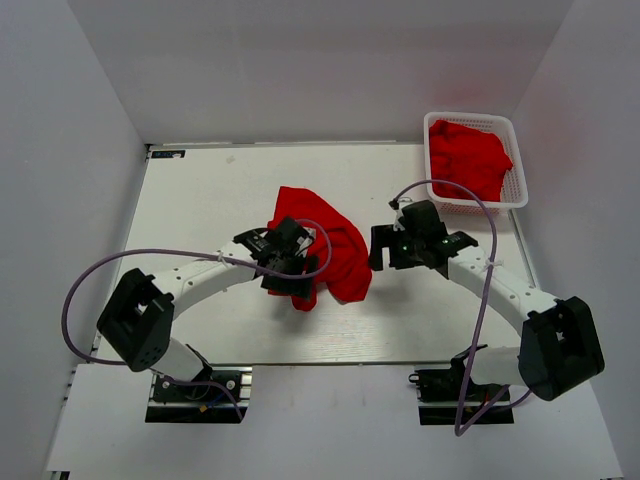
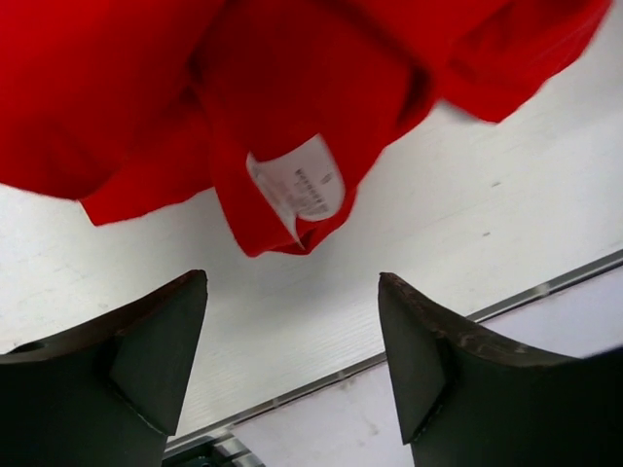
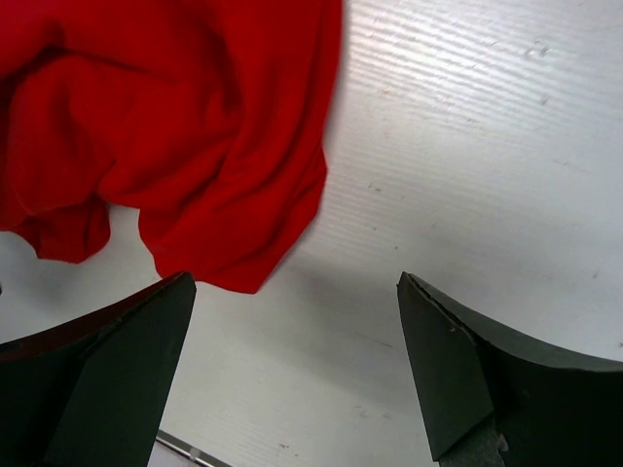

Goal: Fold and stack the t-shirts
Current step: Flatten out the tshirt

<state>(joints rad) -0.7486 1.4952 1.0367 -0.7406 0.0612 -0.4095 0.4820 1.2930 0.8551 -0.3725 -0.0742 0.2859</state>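
Note:
A crumpled red t-shirt (image 1: pixel 335 245) lies in a heap at the middle of the table. My left gripper (image 1: pixel 290 268) is open and empty at its left edge, just above the cloth. In the left wrist view the shirt (image 2: pixel 292 88) shows its white label (image 2: pixel 297 190) ahead of the open fingers (image 2: pixel 146 360). My right gripper (image 1: pixel 383 250) is open and empty just right of the shirt. The right wrist view shows the shirt's edge (image 3: pixel 175 126) at upper left. More red t-shirts (image 1: pixel 470 158) lie in the basket.
A white lattice basket (image 1: pixel 518 160) stands at the back right corner of the table. The table's near edge (image 2: pixel 409 350) shows close under my left gripper. Grey walls close the table in on three sides.

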